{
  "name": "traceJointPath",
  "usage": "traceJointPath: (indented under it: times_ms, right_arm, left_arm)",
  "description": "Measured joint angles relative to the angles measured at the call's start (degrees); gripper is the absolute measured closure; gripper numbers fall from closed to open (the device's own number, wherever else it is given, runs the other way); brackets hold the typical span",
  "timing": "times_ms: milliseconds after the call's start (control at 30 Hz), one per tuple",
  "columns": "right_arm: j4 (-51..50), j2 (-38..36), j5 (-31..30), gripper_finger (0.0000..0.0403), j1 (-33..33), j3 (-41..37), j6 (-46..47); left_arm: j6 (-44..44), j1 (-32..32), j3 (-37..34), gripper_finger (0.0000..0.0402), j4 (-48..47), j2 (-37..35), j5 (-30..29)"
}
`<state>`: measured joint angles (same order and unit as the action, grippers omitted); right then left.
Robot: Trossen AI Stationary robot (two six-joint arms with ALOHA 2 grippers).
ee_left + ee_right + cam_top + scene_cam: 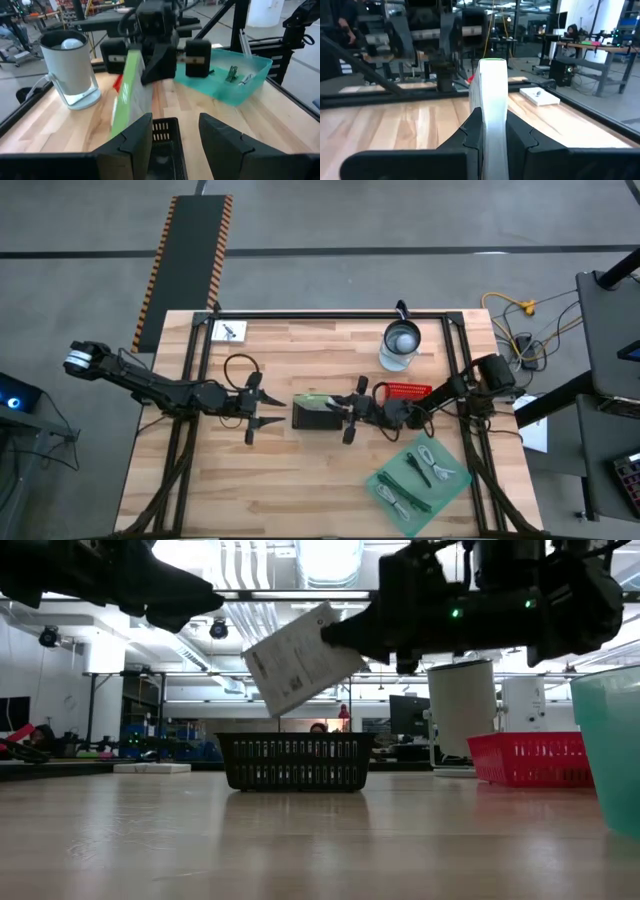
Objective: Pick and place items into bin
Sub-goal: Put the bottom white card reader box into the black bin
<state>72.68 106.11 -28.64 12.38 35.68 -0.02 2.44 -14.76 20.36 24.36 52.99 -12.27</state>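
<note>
Grip on a white printed card (300, 657) is kept by the right gripper (347, 412), whose 2 fingers are clenched on the card's edge, as seen close up in the right wrist view (492, 107). The card is held tilted in the air, directly above the dark mesh bin (294, 761) at the middle of the wooden table (300, 490). A green face of the card is shown in the left wrist view (125, 92).

The left gripper (259, 409) is placed just beside the bin on its other side, with its fingers (131, 142) parted and nothing between them.

A teal tray (418, 477) near the right arm is seen to contain coiled white cables (437, 463) and dark bundled cables. Another white card (229, 331) is left at the far left corner of the table. A white cylindrical device (401, 344) and a red basket (405, 391) are set well apart from the bin.
</note>
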Motion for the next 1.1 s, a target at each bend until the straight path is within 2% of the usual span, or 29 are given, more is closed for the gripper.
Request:
traceJointPath:
  times_ms: [367,567,867,1100]
  right_arm:
    - [-0.5,5.7,0.4,0.0369,-2.1,2.0,1.6]
    - [-0.5,6.3,7.7,0.0369,-3.7,2.6,2.6]
    - [-3.5,6.1,8.2,0.0368,-4.3,2.5,2.9]
    - [-3.6,6.1,8.1,0.0334,-4.3,2.4,2.7]
  left_arm:
    - [-0.6,0.0,-0.2,0.0256,1.5,0.1,-0.1]
    - [-0.5,0.0,-0.7,0.0256,4.3,1.0,-1.6]
    - [-0.3,0.0,-2.0,0.0256,3.7,1.3,-1.6]
    - [-0.3,0.0,-2.0,0.0256,3.6,1.3,-1.6]
